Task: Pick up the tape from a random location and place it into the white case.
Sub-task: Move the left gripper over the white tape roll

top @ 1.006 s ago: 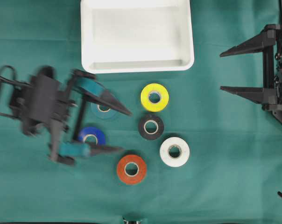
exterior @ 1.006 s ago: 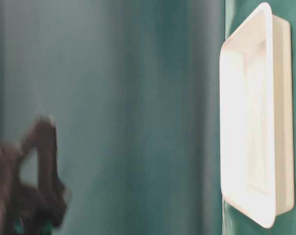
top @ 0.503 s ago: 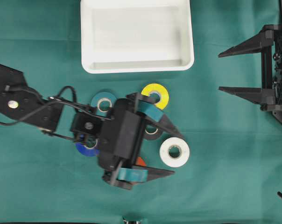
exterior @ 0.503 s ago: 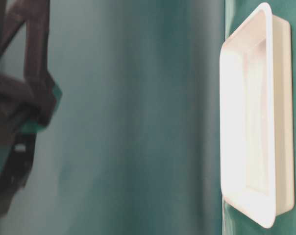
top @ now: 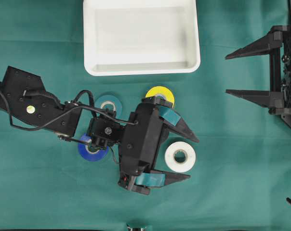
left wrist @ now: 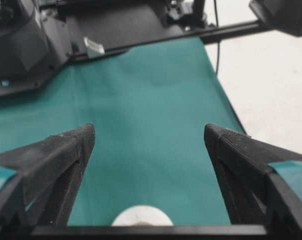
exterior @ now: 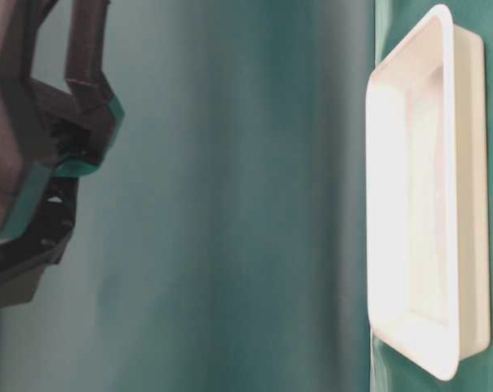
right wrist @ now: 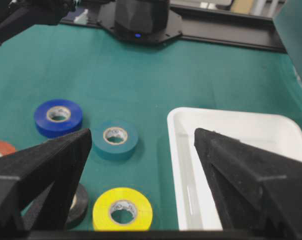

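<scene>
the white tape (top: 179, 156), a round glossy roll with a dark core hole, lies flat on the green cloth (top: 232, 183), far below the two spread fingers of the left gripper (top: 190, 159). in the left wrist view only its pale curved top (left wrist: 142, 216) shows at the bottom edge, and no finger touches it. the fingers are black, wedge-shaped and pointed, with teal strips near their base; they stand wide apart and hold nothing.

the white case (top: 141, 70) is at the top of the overhead view, well apart from the roll. it is a shallow rectangular tray of smooth white plastic with rounded corners and a raised rim, and nothing lies inside.

other rolls of the same ring shape lie near: a yellow one (top: 159, 91), a teal one (top: 107, 102) and a blue one (top: 90, 150), all partly covered by the black arm. the right wrist view also shows a black one (right wrist: 80, 202) and an orange one (right wrist: 0, 149).

the right gripper (top: 227, 73) hangs at the right edge, its black tapered fingers also wide apart, nothing between them.
</scene>
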{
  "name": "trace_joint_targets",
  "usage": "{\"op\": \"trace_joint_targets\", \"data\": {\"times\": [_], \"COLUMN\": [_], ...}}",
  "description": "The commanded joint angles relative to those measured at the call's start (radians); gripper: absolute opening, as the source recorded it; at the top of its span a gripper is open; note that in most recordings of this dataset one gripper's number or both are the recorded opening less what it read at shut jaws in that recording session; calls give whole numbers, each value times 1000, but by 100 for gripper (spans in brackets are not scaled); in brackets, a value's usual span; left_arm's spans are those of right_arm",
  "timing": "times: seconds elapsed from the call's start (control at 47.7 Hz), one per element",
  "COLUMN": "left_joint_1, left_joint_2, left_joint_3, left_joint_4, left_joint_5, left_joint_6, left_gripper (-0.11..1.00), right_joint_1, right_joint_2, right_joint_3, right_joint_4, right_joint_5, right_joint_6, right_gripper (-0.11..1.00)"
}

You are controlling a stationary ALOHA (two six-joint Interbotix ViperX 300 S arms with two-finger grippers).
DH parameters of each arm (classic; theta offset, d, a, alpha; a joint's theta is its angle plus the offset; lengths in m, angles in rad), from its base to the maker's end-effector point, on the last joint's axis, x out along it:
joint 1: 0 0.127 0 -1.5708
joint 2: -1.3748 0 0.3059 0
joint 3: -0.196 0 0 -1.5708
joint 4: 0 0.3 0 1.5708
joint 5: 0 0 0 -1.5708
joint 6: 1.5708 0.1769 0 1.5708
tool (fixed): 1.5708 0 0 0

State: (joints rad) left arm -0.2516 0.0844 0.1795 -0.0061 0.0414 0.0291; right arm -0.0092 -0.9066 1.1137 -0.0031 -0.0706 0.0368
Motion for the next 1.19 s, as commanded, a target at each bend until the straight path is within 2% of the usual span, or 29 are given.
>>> {"op": "trace_joint_targets", "data": {"times": [0.0,0.335,0.649,0.796,1.173], "left_joint_1": [5,12,15,15,15], "left_joint_2": [-2,118,235,261,262], "left_joint_3": [-52,-301,-495,-532,-526], "left_joint_4": [-3,0,2,3,6], "left_joint_5": [46,488,790,824,804], "left_joint_6": [-11,-14,-15,-15,-15], "left_gripper": [100,100,100,100,100], "right_joint_1": [-2,0,-2,0,0], "right_joint_2": [6,17,23,25,26], "right_joint_3": [-26,-25,-25,-25,-25], "right_joint_4": [0,-2,0,0,0], "right_joint_5": [-6,-5,-3,-3,2], "right_joint_6": [2,2,2,3,2], "right_gripper": [92,92,92,92,92]}}
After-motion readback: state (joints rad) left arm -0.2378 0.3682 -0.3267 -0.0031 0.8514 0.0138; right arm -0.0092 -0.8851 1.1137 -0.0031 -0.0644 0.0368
